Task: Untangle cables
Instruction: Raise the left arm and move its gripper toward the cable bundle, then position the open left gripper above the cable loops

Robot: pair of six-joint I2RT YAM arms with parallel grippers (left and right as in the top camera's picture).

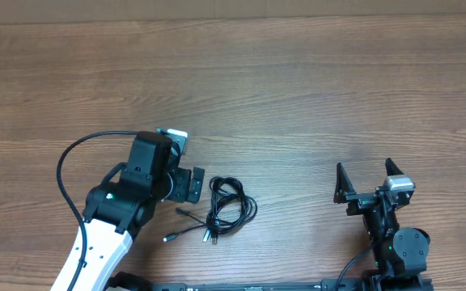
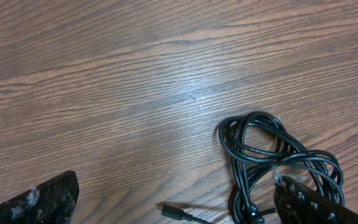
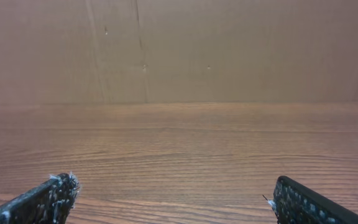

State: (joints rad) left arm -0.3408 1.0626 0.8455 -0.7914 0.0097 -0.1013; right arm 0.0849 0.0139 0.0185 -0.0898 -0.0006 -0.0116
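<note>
The cables (image 1: 231,208) are thin black cords, coiled together in a loose bundle on the wooden table, with loose plug ends (image 1: 170,237) trailing to the front left. My left gripper (image 1: 191,184) is open just left of the bundle and holds nothing. In the left wrist view the coil (image 2: 272,155) lies against the right finger, a small black plug (image 2: 173,212) lies between the fingers, and the left gripper (image 2: 179,208) is wide open. My right gripper (image 1: 370,183) is open and empty far right of the cables, and it also shows in the right wrist view (image 3: 176,202).
The wooden table (image 1: 298,97) stretches behind and between the arms. A thick black arm wire (image 1: 65,174) loops out left of the left arm. A brown cardboard wall (image 3: 179,50) stands at the table's far edge.
</note>
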